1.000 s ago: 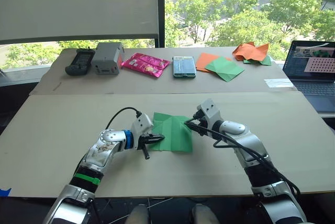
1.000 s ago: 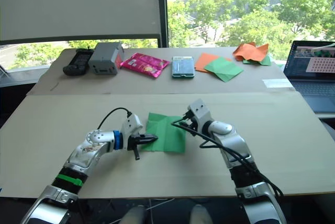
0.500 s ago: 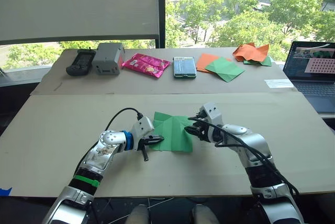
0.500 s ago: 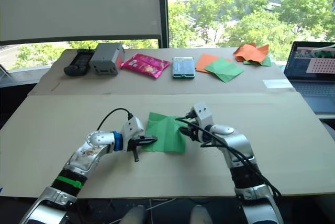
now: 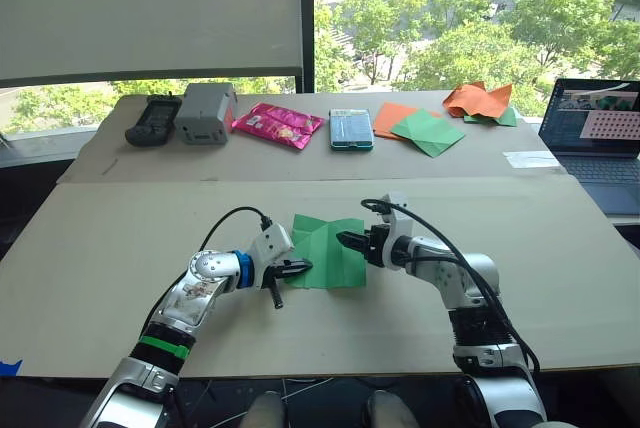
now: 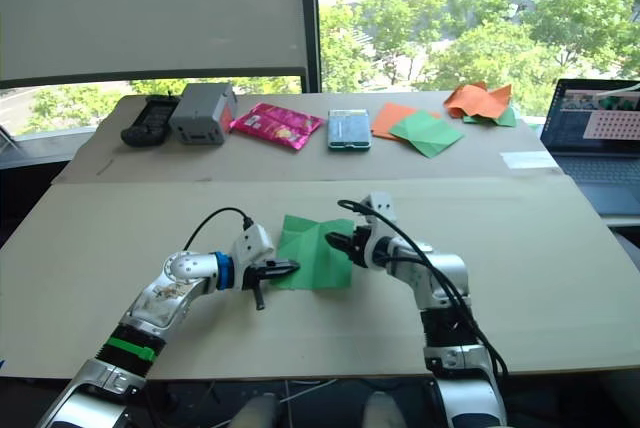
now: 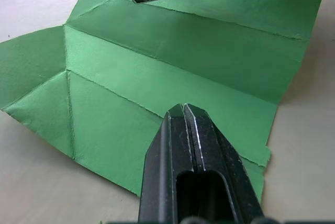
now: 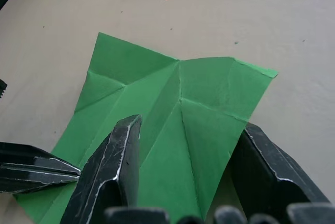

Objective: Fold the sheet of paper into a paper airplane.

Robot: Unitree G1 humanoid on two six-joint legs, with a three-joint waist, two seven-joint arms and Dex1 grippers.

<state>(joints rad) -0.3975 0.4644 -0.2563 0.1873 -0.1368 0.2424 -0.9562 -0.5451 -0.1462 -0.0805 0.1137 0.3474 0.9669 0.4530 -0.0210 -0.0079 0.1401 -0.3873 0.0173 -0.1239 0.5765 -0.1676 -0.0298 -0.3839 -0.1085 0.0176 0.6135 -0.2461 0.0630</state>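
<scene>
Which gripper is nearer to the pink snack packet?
Left. The left gripper sits below the pink snack packet, at the green sheet's left edge; the right gripper is farther right.

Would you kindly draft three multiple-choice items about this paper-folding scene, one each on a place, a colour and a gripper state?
1. Where does the sheet of paper lie?
A. On the laptop
B. On the near table between the two grippers
C. On the far table beside the snack packet

2. What colour is the snack packet on the far table?
A. Pink
B. Blue
C. Yellow

3. How does the right gripper stand?
A. Shut and away from the paper
B. Open, one finger on each side of the paper
C. Shut on an orange sheet

Answers: 1 B, the green sheet rests on the near table with the left gripper at one edge and the right at the other. 2 A, the packet is bright pink. 3 B, the right wrist view shows its fingers spread with green paper between them.
</scene>
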